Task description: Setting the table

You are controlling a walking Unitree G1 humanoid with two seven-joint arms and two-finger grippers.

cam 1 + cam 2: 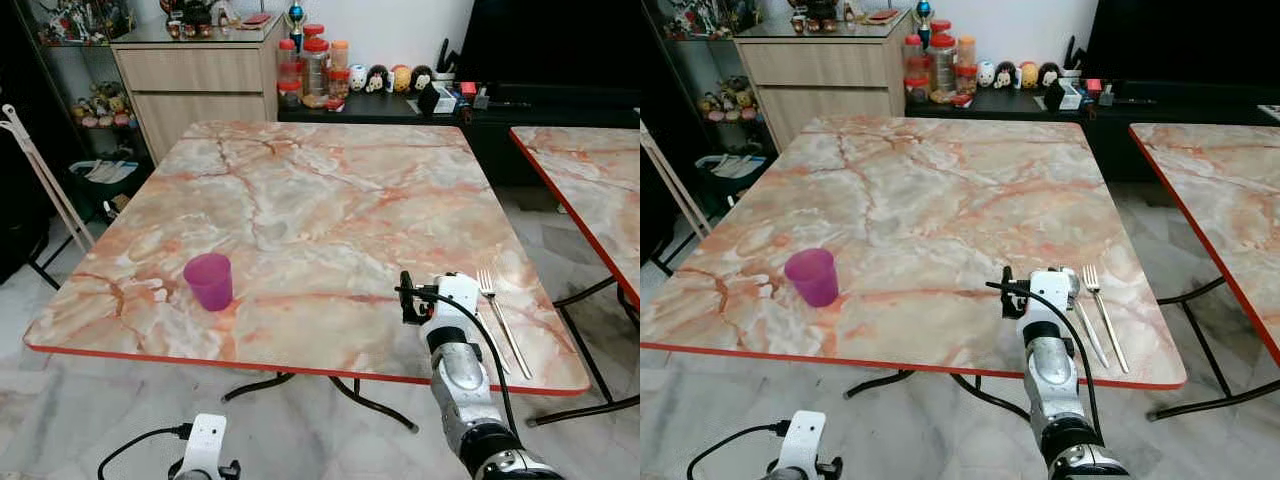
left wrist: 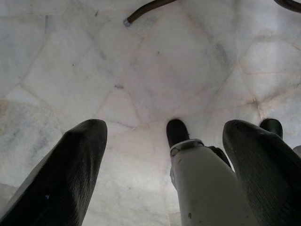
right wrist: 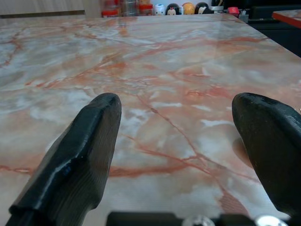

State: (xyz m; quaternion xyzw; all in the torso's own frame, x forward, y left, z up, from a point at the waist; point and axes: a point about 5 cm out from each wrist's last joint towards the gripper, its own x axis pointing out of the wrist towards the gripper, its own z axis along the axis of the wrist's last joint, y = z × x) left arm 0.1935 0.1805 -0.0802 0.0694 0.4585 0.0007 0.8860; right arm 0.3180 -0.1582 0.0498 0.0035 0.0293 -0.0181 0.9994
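Standing on the near left part of the table (image 1: 300, 200) is a purple cup (image 1: 209, 281), upright, of translucent plastic, slightly tapered toward its base and open at the top. The table is square, its top a glossy marble pattern of pale grey and cream run through with orange-red veins, edged with a thin red rim and carried on dark curved metal legs. Near the table's right front corner lies a silver fork (image 1: 500, 315), tines pointing away from the robot, with a second slim piece of silver cutlery (image 1: 1080, 322) just beside it on the left; its rounded far end suggests a spoon, though the arm partly hides it.

The right end effector (image 3: 188, 155) hovers low over the table just left of the cutlery, its two blunt black fingers (image 3: 80, 160) spread wide with nothing between them, the veined surface showing through the gap. Its white wrist housing and silver arm rise from the near edge of the table.

The left end effector (image 2: 164, 174) hangs down beside the robot, well below the table edge, over a floor of pale polished stone tiles; its matte black fingers (image 2: 61, 179) stand wide apart and empty.

A second table (image 1: 590, 190) of the same marble pattern stands to the right, and a wooden sideboard (image 1: 195, 80) and jars (image 1: 315, 65) stand beyond the far edge.
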